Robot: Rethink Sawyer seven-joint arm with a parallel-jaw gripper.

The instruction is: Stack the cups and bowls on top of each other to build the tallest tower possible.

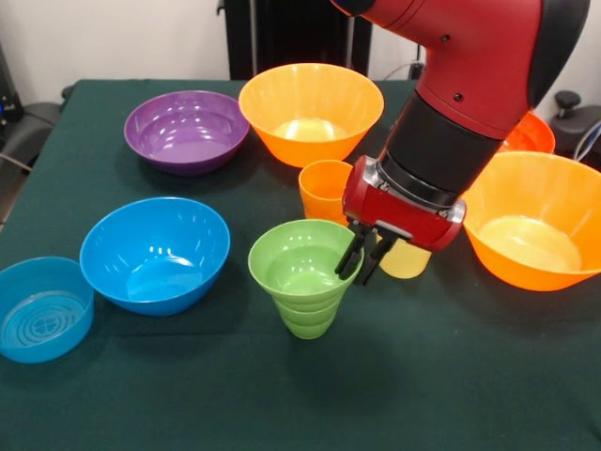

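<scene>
Sitting on a dark green tablecloth (488,395), from left to right: a small translucent blue plastic bowl (42,310), a medium glossy blue bowl (155,252), a purple bowl (187,130), then a small green bowl resting on a green ribbed cup (302,277), the tower's start. Behind are a big orange bowl (312,110) and an orange ribbed cup (324,191). The red arm's gripper (362,261) has its dark fingers nearly together over the green bowl's right rim, apparently pinching it. A pale yellow cup (406,259) hides behind it; another big orange bowl (537,230) lies right. Centre the bowl squarely before letting go; an off-centre seat may tip.
</scene>
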